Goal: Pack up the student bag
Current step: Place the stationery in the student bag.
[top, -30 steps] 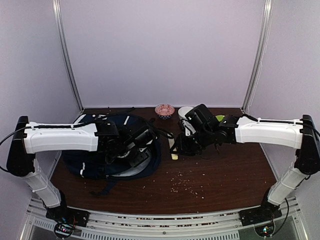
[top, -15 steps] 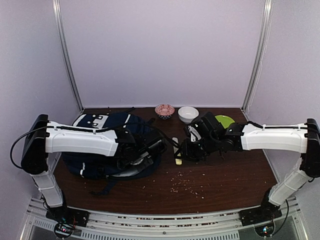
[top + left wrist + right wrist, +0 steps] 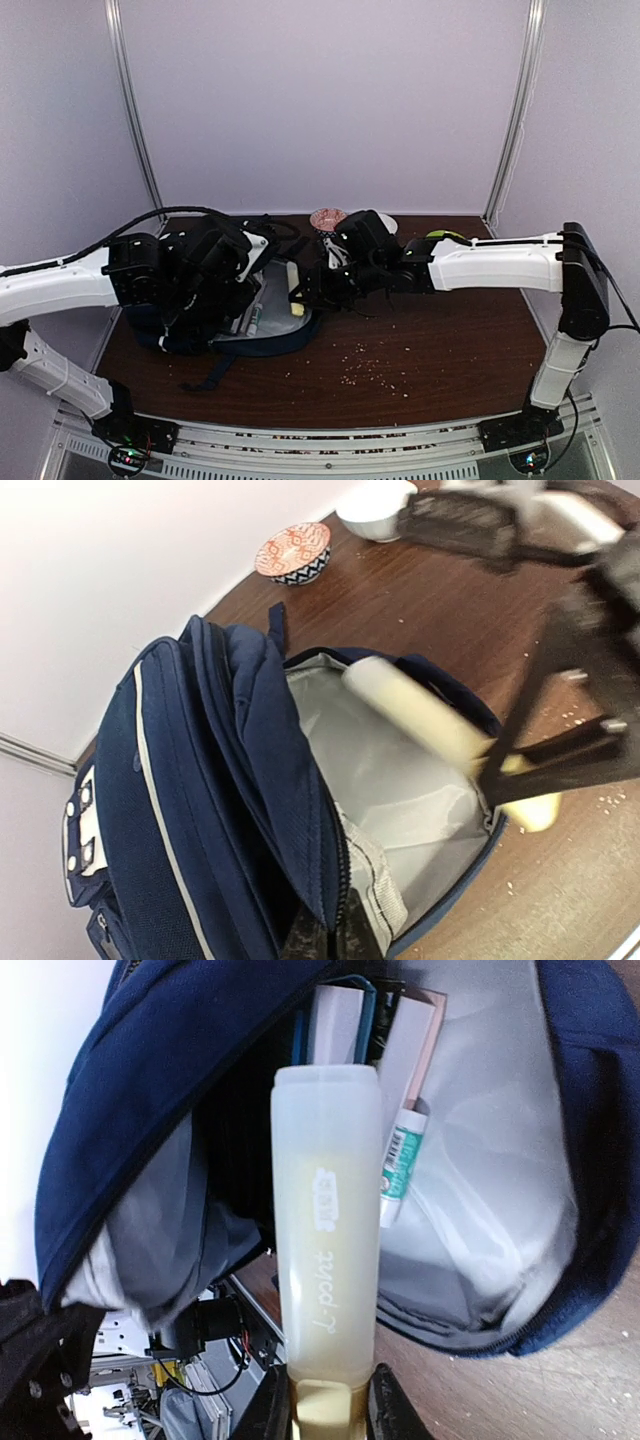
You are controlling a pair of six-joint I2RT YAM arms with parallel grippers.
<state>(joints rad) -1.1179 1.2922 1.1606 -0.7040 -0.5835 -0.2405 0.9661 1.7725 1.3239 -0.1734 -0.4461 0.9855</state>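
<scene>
Right gripper: you're clamping the yellow marker.
Left gripper: pinching the student bag rim.
Marker axis: toward bag's open mouth.

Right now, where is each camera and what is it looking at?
Top: high behind the robot, looking down at the table; left arm and right arm show.
Left wrist: on the left arm, looking into the open bag; left gripper pinches its edge.
Right wrist: on the right arm, looking along the highlighter into the bag; right gripper holds it.
Shared: all show bag and highlighter.
</scene>
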